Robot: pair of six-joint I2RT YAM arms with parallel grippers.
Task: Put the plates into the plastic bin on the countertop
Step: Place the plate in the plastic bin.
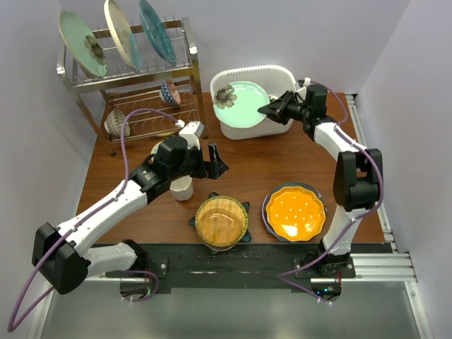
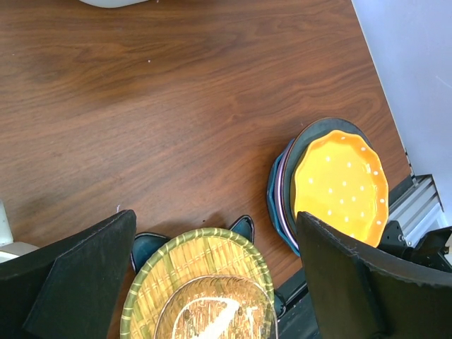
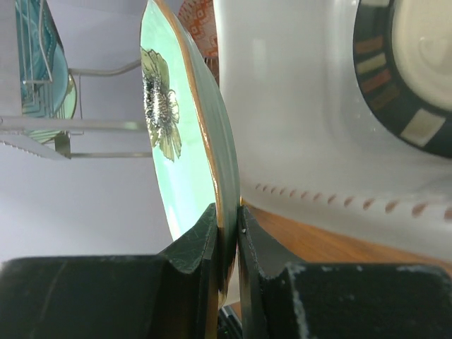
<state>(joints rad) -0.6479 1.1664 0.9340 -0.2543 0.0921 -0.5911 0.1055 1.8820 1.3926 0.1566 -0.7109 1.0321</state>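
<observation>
Over countertop [image 1: 247, 166], right tool [image 1: 268, 109] clamps mint plate [image 1: 239, 103]

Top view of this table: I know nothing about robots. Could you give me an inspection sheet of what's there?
Surface: wood-grain countertop, black front edge.
Job's things: mint plate tilted over the plastic bin; black-striped plate already inside; orange dotted plate tops a stack; amber plate on a star-shaped plate; three plates in the wire rack.
Clutter: white mug; small bowls on the rack's lower shelf.
Grippers: left gripper open, empty; right gripper shut on the mint plate's rim.
Cables: purple cables loop along both arms.
Surroundings: plain pale walls.
</observation>
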